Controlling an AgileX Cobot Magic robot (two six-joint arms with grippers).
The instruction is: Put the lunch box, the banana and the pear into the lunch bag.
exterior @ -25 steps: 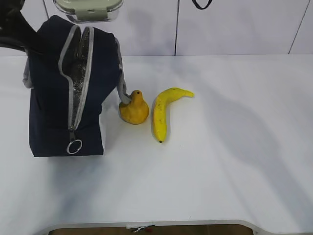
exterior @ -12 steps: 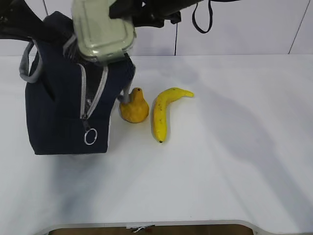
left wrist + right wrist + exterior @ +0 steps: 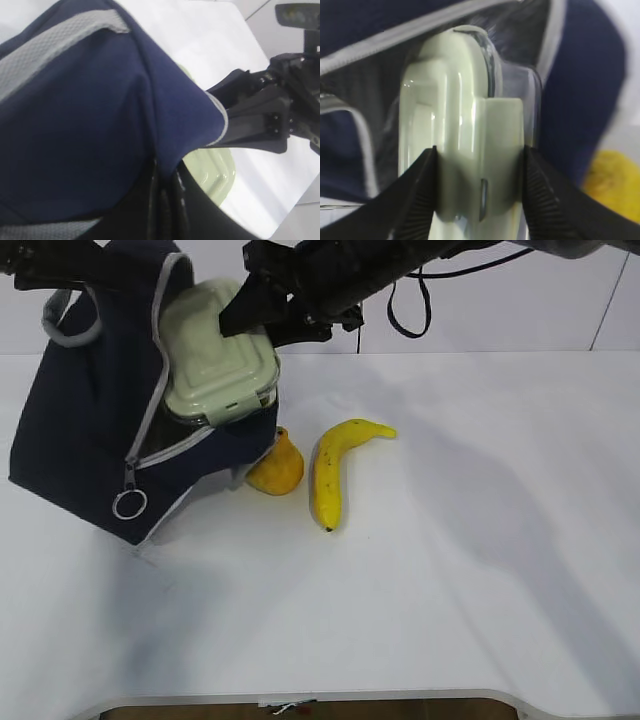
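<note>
Resting half inside the open mouth of the lunch bag (image 3: 90, 450), the lunch box (image 3: 215, 350) shows its pale green lid tilted toward the camera, with the clear base sunk between the grey zipper edges. The right claw (image 3: 477, 187) grips the box at its lid clip, one dark ribbed finger (image 3: 415, 195) pressed on each side of the clip, so the jaws stand about half open around it. From the exterior view the right arm (image 3: 340, 275) reaches in from the upper right and ends at the top edge of the box.

The bag is navy blue and leans over to the right, its bottom left corner raised from the white worktop (image 3: 450, 540). Its zipper is undone, and the metal ring pull (image 3: 129, 504) hangs at the lower end of the opening. A grey strap handle (image 3: 70, 325) loops at the upper left of the bag.

The left claw (image 3: 165, 200) is closed tight on the blue fabric at the top of the bag, holding it up; the pinched cloth folds between its dark fingers in the left wrist view.

The pear (image 3: 277, 468) sits on the worktop just beside the bag's lower right side, partly hidden behind the fabric. The banana (image 3: 330, 468) lies near the pear on its right, apart from it, curved, with its stem end pointing up and right.
</note>
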